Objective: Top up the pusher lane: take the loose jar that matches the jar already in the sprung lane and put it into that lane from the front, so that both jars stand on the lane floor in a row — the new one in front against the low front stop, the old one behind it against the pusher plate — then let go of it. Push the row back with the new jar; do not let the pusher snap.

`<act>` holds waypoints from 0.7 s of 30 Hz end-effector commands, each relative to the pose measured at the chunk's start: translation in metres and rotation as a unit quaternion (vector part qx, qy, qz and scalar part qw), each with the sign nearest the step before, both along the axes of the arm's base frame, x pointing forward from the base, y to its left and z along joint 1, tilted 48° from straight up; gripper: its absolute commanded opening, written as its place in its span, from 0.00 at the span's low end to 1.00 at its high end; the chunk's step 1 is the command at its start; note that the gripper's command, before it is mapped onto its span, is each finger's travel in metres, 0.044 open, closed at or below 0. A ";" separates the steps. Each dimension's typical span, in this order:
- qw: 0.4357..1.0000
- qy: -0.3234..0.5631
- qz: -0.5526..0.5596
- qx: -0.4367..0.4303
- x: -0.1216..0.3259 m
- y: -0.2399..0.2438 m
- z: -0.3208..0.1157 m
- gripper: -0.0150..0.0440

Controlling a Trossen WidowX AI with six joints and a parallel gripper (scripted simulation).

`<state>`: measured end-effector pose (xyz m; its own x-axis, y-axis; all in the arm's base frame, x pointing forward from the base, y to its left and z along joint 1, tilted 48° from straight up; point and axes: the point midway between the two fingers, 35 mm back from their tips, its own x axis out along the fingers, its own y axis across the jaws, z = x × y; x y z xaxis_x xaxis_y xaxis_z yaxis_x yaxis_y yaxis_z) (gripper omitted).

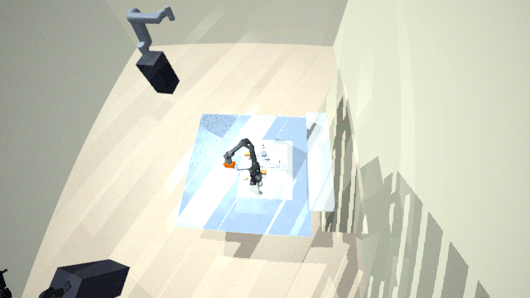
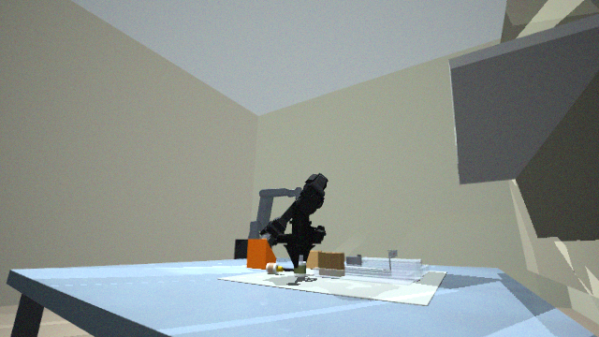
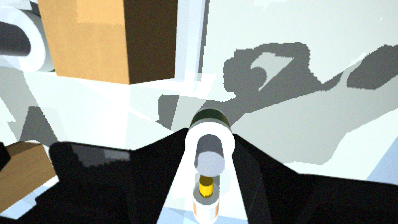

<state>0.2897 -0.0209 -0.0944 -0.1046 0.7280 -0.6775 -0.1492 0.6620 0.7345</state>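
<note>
Jar gripped, lane still to fill
The gripper (image 1: 259, 182) (image 2: 299, 267) (image 3: 209, 135) is clamped on the green-banded jar (image 2: 299, 269) (image 3: 210, 120), outside the clear lane (image 2: 393, 270); carrying, pushing the row back and release seemingly remain.

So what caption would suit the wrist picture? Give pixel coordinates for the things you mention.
Black gripper (image 3: 209, 135) closed on a white-topped, dark-green jar (image 3: 210, 118), a yellow-tipped white bottle (image 3: 205, 207) just beyond.

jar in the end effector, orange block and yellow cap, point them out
jar (image 2: 299, 269) (image 3: 210, 117): exterior and wrist views, green side
orange block (image 1: 228, 165) (image 2: 257, 254): top and exterior views, front face in the exterior
yellow cap (image 1: 247, 178) (image 2: 280, 269) (image 3: 206, 187): all views, its side
</note>
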 end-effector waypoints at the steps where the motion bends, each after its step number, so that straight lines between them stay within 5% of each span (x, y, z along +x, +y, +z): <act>1: 1.000 -0.003 -0.002 -0.003 0.002 -0.009 0.005 0.25; 21: 1.000 0.000 -0.002 -0.002 0.010 -0.082 0.065 0.25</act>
<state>0.2993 -0.0988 -0.0350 -0.0995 0.7294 -0.6768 -0.1378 0.6635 0.7354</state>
